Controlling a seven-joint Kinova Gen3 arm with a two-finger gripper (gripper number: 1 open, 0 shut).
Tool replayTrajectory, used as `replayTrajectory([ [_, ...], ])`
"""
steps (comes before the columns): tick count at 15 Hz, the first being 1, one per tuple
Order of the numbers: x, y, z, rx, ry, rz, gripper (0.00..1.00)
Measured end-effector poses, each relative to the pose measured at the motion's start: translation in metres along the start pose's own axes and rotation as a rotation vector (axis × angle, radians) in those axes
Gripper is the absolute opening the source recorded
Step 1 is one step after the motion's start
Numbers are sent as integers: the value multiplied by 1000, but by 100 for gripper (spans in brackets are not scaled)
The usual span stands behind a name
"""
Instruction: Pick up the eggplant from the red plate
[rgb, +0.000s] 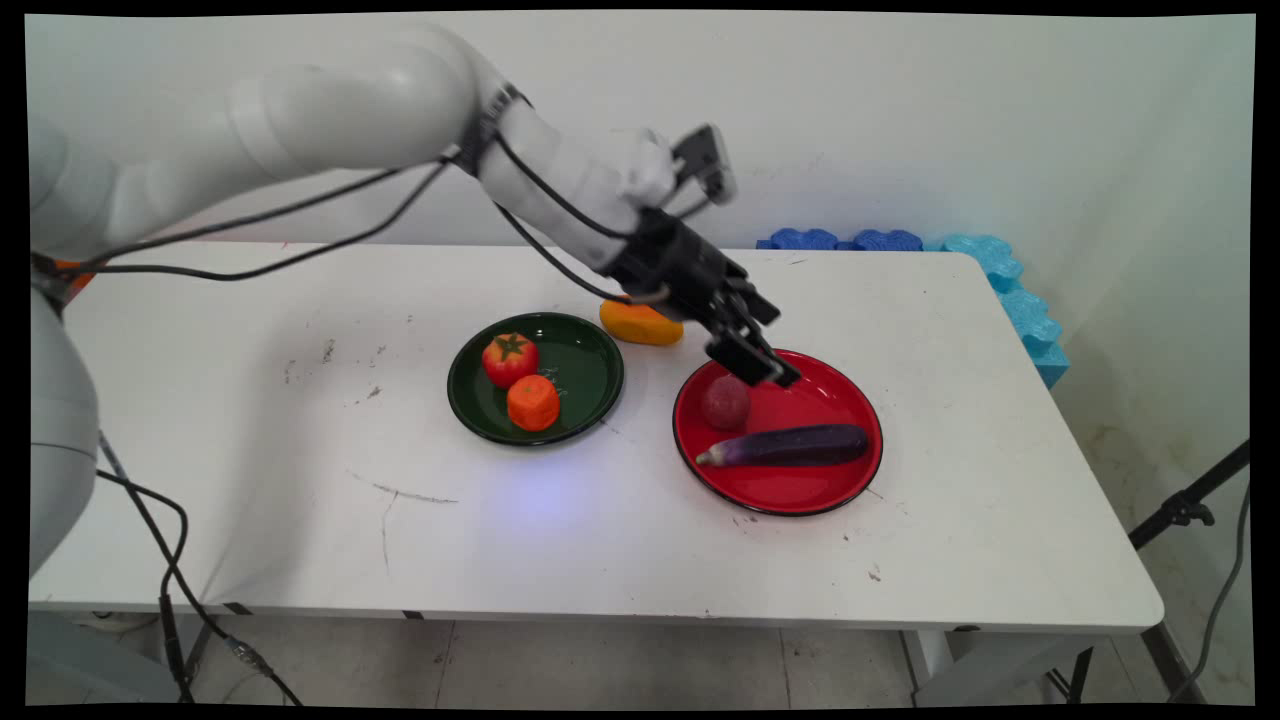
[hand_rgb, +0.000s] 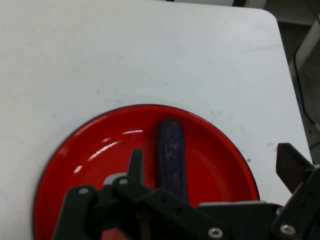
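Note:
My black gripper (rgb: 768, 374) hangs open over the far left part of a red plate (rgb: 800, 490), nothing between its fingers. Just below and left of it lies a dark red round fruit (rgb: 724, 402), apart from the fingers. A purple eggplant (rgb: 790, 445) lies across the plate's middle. In the hand view the gripper (hand_rgb: 210, 157) straddles the red plate (hand_rgb: 100, 145), with the eggplant (hand_rgb: 171, 152) running between the left finger (hand_rgb: 135, 162) and the right finger (hand_rgb: 291, 165). The round fruit is hidden there behind the linkage.
A dark green plate (rgb: 590, 360) to the left holds a tomato (rgb: 510, 358) and an orange fruit (rgb: 533, 402). A yellow-orange fruit (rgb: 640, 324) lies on the table behind the plates, under my wrist. Blue foam blocks (rgb: 1000, 270) line the far right corner.

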Motion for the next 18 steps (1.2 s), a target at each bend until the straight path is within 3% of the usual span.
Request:
replayTrajectory([
  [7, -12, 7, 79, -18, -72, -15, 100],
  [18, -30, 21, 143, 25, -129, 12, 100],
])
